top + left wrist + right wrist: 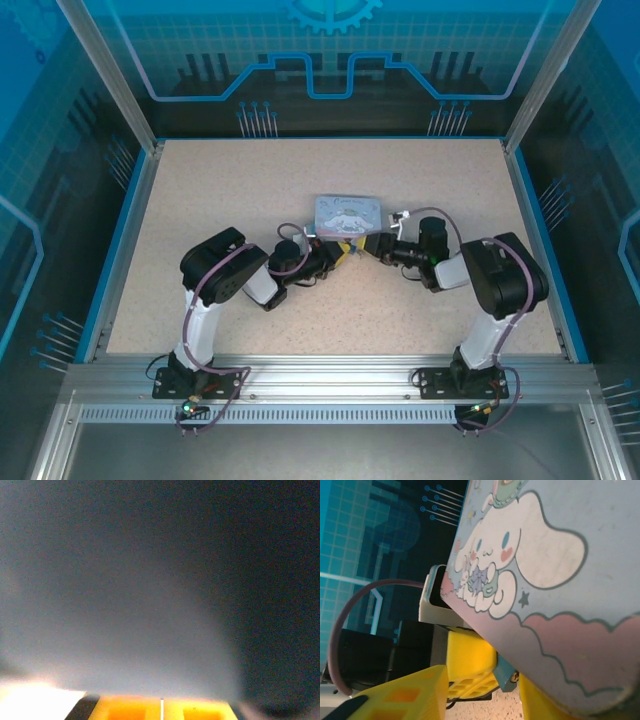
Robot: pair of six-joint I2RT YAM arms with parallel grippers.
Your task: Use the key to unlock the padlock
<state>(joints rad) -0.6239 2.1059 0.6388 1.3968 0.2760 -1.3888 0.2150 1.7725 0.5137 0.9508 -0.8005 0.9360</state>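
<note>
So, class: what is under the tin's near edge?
Yellow fingers of the left gripper sit just below the tin; its lid covers whatever lies further under.

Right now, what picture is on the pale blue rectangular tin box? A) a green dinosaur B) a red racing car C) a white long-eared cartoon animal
C: the pale blue rectangular tin box shows a white, long-eared cartoon animal with pink cheeks.

Pair: left arm (215, 290), right arm (500, 290). Black joint housings and white lower links are borne on black base plates (190, 380). A mauve cable (395, 581) is looped along each. Yellow fingers (400, 695) are fitted.
</note>
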